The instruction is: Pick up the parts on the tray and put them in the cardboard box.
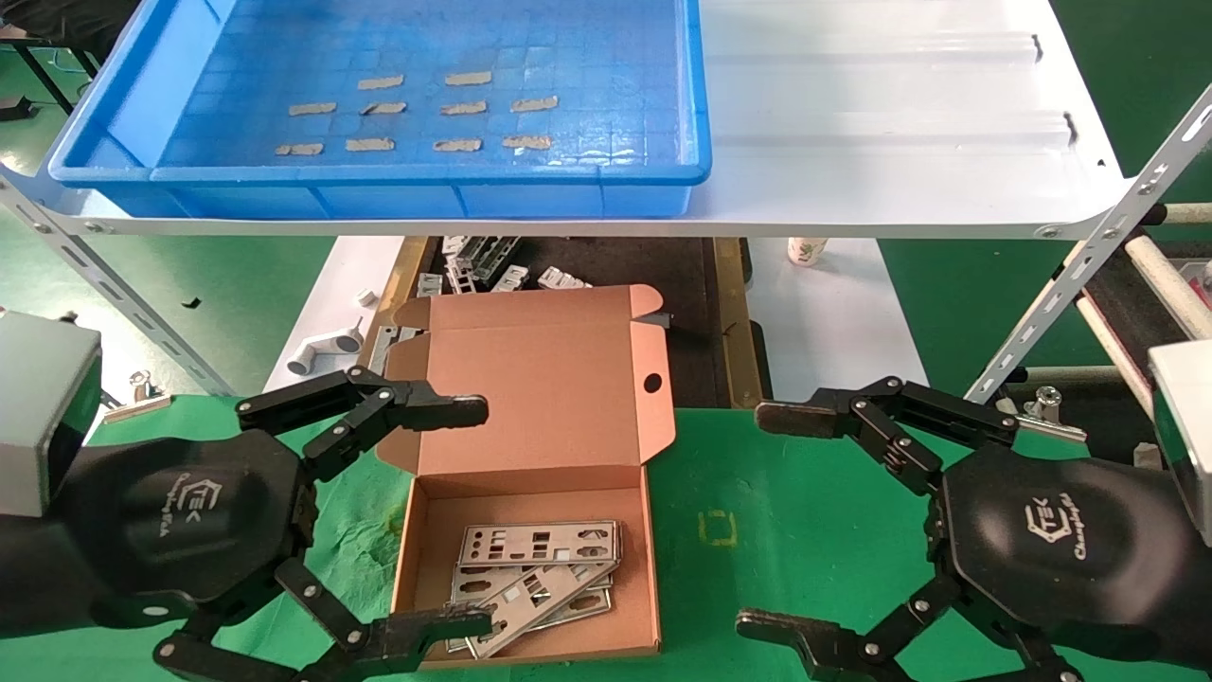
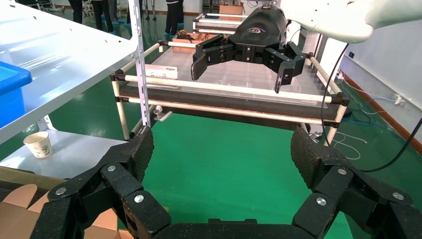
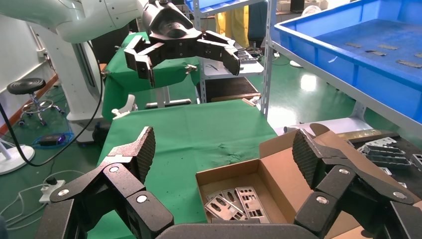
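Parts [image 1: 535, 573] lie beside left end effector [image 1: 469, 516].

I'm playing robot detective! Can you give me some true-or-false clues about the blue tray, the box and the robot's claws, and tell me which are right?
1. The blue tray holds only strips of tan tape. True.
2. The metal plates lie in a pile on the green cloth. False: they lie stacked inside the cardboard box.
3. The cardboard box is closed. False: its lid stands open.
4. The left gripper has open jaws and holds nothing. True.
5. The right gripper grips a plate. False: its jaws are open and empty, beside the box.
6. A paper cup stands on the low white surface under the shelf. True.
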Controlling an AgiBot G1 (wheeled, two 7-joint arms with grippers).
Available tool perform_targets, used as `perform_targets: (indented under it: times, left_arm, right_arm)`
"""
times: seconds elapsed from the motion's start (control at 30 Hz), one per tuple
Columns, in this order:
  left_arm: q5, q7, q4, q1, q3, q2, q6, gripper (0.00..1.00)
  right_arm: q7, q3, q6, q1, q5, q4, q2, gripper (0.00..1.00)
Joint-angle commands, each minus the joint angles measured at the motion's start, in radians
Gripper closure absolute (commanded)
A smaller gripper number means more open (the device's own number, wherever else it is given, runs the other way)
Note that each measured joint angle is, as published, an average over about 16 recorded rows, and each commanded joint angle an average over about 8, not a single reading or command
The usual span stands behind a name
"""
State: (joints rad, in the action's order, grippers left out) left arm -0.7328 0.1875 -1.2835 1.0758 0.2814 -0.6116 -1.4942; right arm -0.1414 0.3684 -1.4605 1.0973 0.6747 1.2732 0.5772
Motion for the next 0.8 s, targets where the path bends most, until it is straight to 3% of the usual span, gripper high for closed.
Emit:
perform_targets:
  times: [0.03, 0.8]
  left_arm:
    - [0.0, 0.0, 0.0, 0.0, 0.0, 0.0, 0.0, 0.0]
    - [0.0, 0.0, 0.0, 0.0, 0.0, 0.0, 0.0, 0.0]
  right_arm:
    - [0.0, 0.0, 0.0, 0.0, 0.0, 0.0, 0.0, 0.0]
    - [0.0, 0.0, 0.0, 0.0, 0.0, 0.0, 0.0, 0.0]
